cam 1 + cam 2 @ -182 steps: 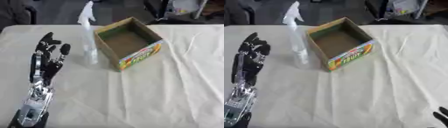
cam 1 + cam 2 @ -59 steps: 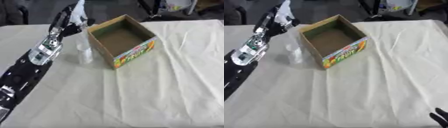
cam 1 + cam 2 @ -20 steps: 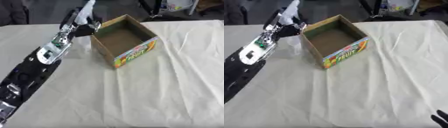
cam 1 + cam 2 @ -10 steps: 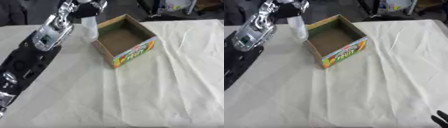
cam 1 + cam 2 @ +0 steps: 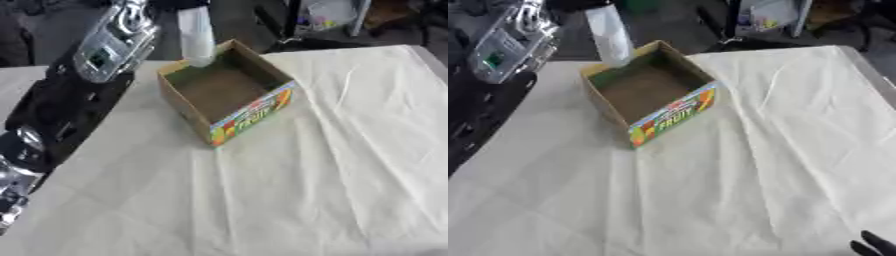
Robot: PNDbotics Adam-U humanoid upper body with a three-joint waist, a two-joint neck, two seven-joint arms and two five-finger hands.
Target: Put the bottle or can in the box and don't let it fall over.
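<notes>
Above the far left corner of the box [image 5: 229,92], I see the clear bottle [image 5: 196,35] hanging upright in the air, its base just over the box's rim and its top cut off by the upper edge of the view. My left arm [image 5: 83,85] rises from the near left corner of the table [image 5: 332,165] toward that bottle, black with a silver wrist section, but my left hand itself sits at or beyond the top of the view, so I cannot tell how its fingers are set. The box is open-topped brown cardboard with a colourful fruit label on its near side, sitting askew toward the far left of the table, which is covered in a creased white cloth. At the near right corner, a few dark fingertips of my right hand [image 5: 872,246] poke up, straight and holding nothing.
</notes>
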